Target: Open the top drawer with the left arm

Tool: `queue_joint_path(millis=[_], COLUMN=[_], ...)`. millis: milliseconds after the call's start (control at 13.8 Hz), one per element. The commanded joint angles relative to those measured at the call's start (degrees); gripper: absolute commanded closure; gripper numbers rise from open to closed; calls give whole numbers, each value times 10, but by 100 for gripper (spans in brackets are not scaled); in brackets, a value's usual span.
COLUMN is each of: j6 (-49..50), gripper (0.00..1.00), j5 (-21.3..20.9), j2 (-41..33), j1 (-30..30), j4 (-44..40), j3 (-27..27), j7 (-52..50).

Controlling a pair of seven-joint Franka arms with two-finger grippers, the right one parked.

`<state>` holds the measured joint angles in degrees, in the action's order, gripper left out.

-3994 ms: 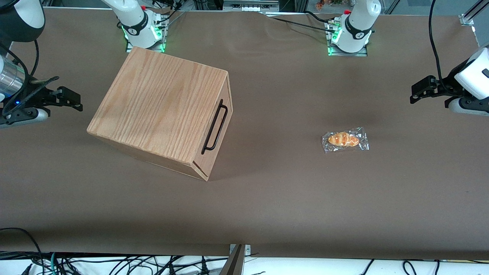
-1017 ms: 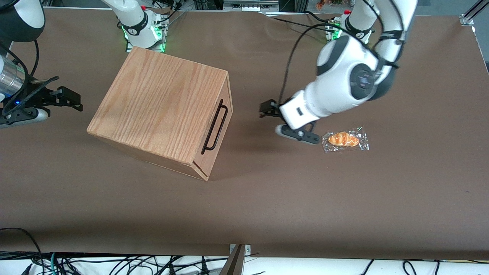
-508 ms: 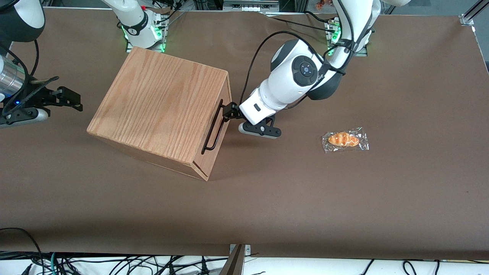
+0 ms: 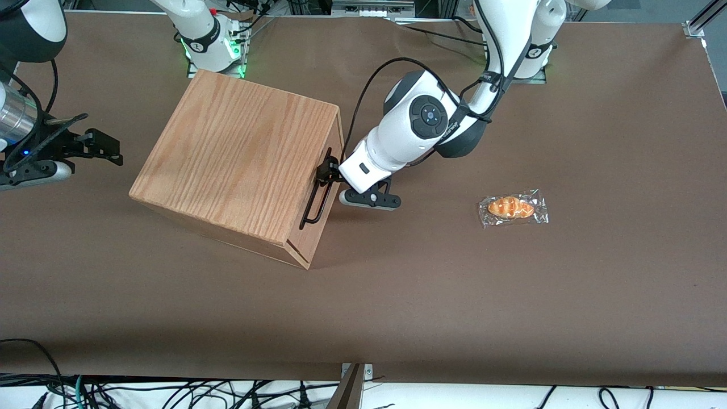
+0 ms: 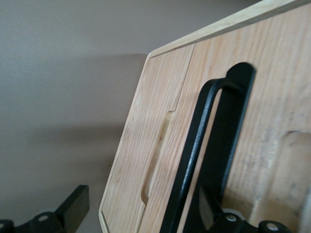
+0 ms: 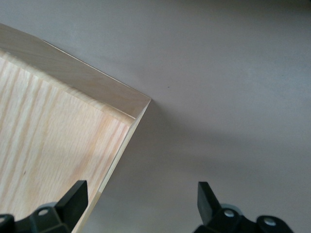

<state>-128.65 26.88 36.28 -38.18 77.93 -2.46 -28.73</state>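
Box: oak-grain wooden box [image 4: 235, 165] sits on the brown counter [image 4: 397, 295], toward the parked arm's end, turned at an angle.
Top drawer: top drawer [image 4: 328, 187] is shut, its front flush with the box; it faces the working arm's end.
Handle: thin black wire bar handle [image 4: 318, 190] runs along the drawer front and stands off the wood, as the left wrist view [image 5: 192, 160] shows.
Left arm: left arm [image 4: 420, 122] reaches well above the counter to the drawer front.
Tool: tool [image 4: 325, 170] is at the handle's upper half, fingers apart, one finger [image 5: 211, 211] between bar and wood, the other [image 5: 73, 206] outside the bar; not yet clamped.
Handling (judged): the bar looks stiff and slim, probably slick; grip near mid-length and pull square to the front. The box may slide if the drawer sticks.
Other: wrapped bread roll [image 4: 513, 208] lies well apart, toward the working arm's end.
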Motion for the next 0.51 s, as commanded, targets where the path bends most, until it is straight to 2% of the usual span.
queue_joint_path(millis=[0, 218, 436], j6=[3, 5, 9], gripper=[0, 0, 0], j5=[-2, -51, -58], j2=[17, 17, 16], j1=[-7, -5, 3], j4=[-22, -22, -22], j3=[10, 11, 13], j7=[-5, -4, 0])
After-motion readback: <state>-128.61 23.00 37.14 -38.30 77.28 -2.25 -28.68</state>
